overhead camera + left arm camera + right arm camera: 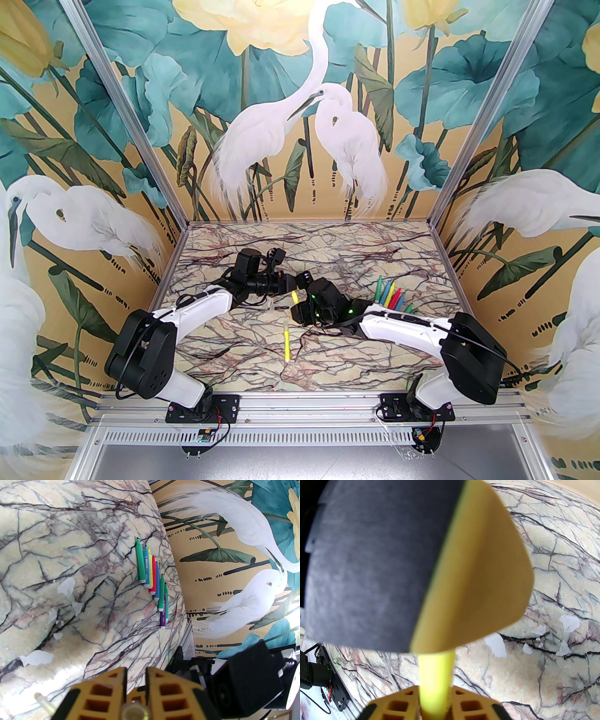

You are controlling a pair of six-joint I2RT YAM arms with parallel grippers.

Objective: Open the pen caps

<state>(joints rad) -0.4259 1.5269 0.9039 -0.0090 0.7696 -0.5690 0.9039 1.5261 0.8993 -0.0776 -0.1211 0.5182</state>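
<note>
Between the two grippers, a yellow pen (295, 297) is held above the middle of the table. My right gripper (300, 307) is shut on its body (436, 674). My left gripper (290, 284) is shut on the pen's far end, where a pale round pen cap (134, 712) sits end-on between the yellow fingers (117, 686). In the right wrist view the left finger (478, 573) hides that end. A second yellow pen (286, 346) with a pale cap lies on the table nearer the bases. A loose clear cap (43, 702) lies by the left gripper.
Several coloured pens (390, 296) lie side by side at the right of the marble table (234, 356), also in the left wrist view (152, 578). White worn patches (66, 586) mark the table surface. The right arm's black housing (246, 686) is close to the left gripper.
</note>
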